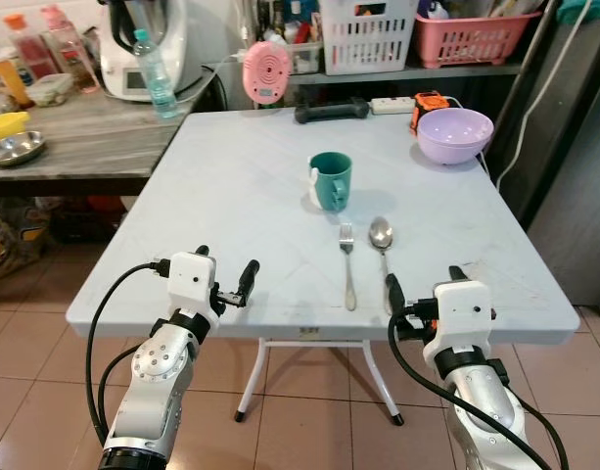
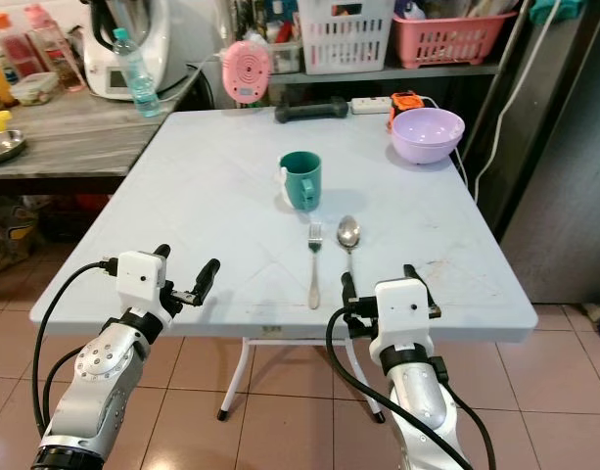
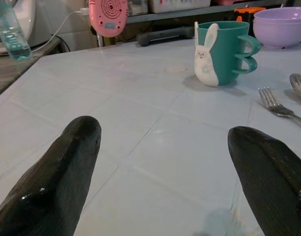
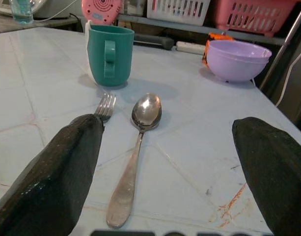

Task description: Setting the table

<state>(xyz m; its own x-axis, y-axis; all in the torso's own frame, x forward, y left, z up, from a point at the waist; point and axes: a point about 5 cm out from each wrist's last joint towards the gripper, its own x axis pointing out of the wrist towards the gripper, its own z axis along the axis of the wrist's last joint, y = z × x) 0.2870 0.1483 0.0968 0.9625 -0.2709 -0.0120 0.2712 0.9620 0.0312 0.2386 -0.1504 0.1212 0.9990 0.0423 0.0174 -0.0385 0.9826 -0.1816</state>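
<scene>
Both grippers, left [image 1: 249,276] and right [image 1: 422,284], hover at the near worktop [image 1: 231,176] edge, fingers spread and empty. Purple bowl [image 1: 455,133] sits at the far right corner, apparently unplaced; teal mug [image 1: 331,180] is mid-worktop, fork [image 1: 347,264] and spoon [image 1: 382,245] laid parallel just before it, like a place setting.

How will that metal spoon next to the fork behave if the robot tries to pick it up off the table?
The spoon looks like rigid metal, so it should not bend. It lies flat on the smooth table, so fingers may slide over it rather than get under. Its polished bowl looks slippery. The fork lies close beside it and could get nudged.
</scene>
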